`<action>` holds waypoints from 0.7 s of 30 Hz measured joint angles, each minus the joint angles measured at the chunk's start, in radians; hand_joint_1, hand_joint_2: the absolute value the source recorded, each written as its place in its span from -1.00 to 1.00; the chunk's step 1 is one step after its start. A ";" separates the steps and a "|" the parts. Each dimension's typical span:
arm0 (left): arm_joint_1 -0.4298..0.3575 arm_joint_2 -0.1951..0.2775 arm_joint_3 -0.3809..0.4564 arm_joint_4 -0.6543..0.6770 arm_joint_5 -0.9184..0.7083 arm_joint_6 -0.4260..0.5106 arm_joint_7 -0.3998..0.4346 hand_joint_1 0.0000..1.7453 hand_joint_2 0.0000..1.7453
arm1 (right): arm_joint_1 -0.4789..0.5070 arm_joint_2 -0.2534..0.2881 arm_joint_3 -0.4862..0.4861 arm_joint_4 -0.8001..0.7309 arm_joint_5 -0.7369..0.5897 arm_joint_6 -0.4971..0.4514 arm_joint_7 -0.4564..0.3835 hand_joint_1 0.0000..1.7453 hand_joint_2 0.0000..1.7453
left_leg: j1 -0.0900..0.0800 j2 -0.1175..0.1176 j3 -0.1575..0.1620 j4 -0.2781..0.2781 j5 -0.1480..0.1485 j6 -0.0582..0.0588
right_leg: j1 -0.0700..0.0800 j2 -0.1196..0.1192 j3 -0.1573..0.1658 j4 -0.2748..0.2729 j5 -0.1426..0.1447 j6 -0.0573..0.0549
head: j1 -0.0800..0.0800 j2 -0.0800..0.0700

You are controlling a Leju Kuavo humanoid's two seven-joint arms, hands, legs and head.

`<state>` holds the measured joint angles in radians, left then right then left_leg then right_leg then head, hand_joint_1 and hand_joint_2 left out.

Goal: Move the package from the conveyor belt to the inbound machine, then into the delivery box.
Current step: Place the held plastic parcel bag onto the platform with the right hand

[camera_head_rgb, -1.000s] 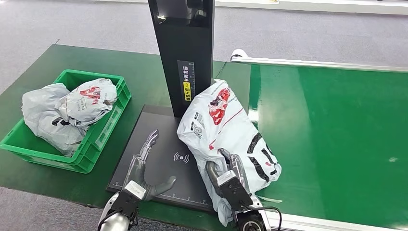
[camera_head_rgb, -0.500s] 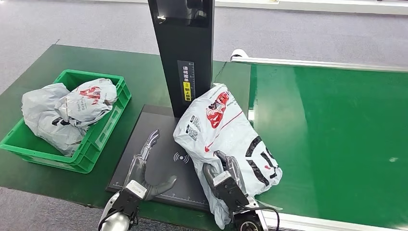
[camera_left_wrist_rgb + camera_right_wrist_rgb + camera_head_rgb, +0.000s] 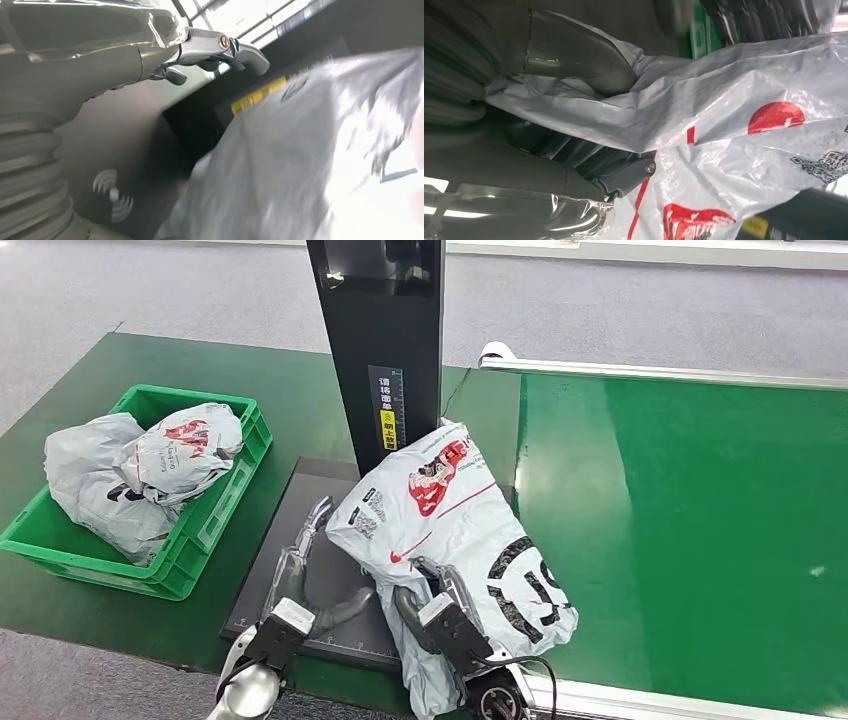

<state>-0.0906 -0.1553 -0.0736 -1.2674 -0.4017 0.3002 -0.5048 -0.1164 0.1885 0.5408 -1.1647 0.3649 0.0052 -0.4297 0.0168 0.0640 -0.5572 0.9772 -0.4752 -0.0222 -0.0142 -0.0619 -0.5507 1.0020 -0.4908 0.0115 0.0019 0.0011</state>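
In your head view, the right hand [image 3: 445, 615] grips the near end of the package [image 3: 455, 530], a grey plastic mailer with red and black print. Its fingers [image 3: 440, 580] are curled into the bag's crumpled plastic. Ahead of that hand the package lies tilted, partly on the inbound machine's dark base plate [image 3: 265, 585] and partly over the edge of the green conveyor belt [image 3: 700, 530], with its far end touching the machine's black upright column [image 3: 380, 350]. The left hand [image 3: 300, 585] sits just beside the right one, over the base plate, holding nothing, its fingers [image 3: 310, 525] stretched forward and its thumb spread toward the package. Well apart to that hand's left stands the green delivery box [image 3: 215, 515], with 2 grey bags [image 3: 140, 475] heaped in it.

In your left wrist view, the left hand [image 3: 125, 55] hovers with its fingertips [image 3: 240, 47] extended, wide and empty. Under it you see the base plate's [image 3: 150, 130] white signal mark [image 3: 112, 192]. The package [image 3: 310, 155] shows as a blurred grey mass just beside the hand; you cannot tell whether they touch.

In your right wrist view, the right hand [image 3: 569, 120] pinches a fold of the package [image 3: 734, 125] between the thick thumb [image 3: 579, 55] and the darker fingers [image 3: 594, 162]. Red print and a code label face the camera beyond the hand.
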 joint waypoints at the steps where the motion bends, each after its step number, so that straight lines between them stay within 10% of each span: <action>1: -0.001 0.005 0.007 0.002 0.007 0.010 -0.004 -1.00 1.00 | -0.004 0.000 0.009 0.011 -0.003 0.006 -0.005 1.00 1.00 | 0.000 0.000 0.000 0.000 0.000 0.000 | 0.000 0.000 0.000 0.000 0.000 0.000 | 0.000 0.000; 15: -0.022 0.034 0.030 0.069 0.050 0.004 -0.050 -1.00 1.00 | -0.051 0.021 0.082 0.152 -0.076 0.012 -0.023 1.00 1.00 | 0.000 0.000 0.000 0.000 0.000 0.000 | 0.000 0.000 0.000 0.000 0.000 0.000 | 0.000 0.000; 19: -0.039 0.038 0.028 0.097 0.058 0.008 -0.055 -1.00 1.00 | -0.065 0.027 0.090 0.183 -0.081 -0.006 -0.023 -1.00 1.00 | 0.000 0.000 0.000 0.000 0.000 0.000 | 0.000 0.000 0.000 0.000 0.000 0.000 | 0.000 0.000; 21: -0.045 0.040 0.029 0.108 0.064 0.017 -0.056 -1.00 1.00 | -0.073 0.027 0.091 0.188 -0.056 -0.052 -0.014 -1.00 1.00 | 0.000 0.000 0.000 0.000 0.000 0.000 | 0.000 0.000 0.000 0.000 0.000 0.000 | 0.000 0.000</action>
<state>-0.1360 -0.1155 -0.0451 -1.1596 -0.3374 0.3169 -0.5603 -0.1898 0.2160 0.6320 -0.9765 0.3086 -0.0469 -0.4439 0.0170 0.0642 -0.5570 0.9772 -0.4751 -0.0223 -0.0139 -0.0618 -0.5509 1.0020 -0.4909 0.0115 0.0019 0.0011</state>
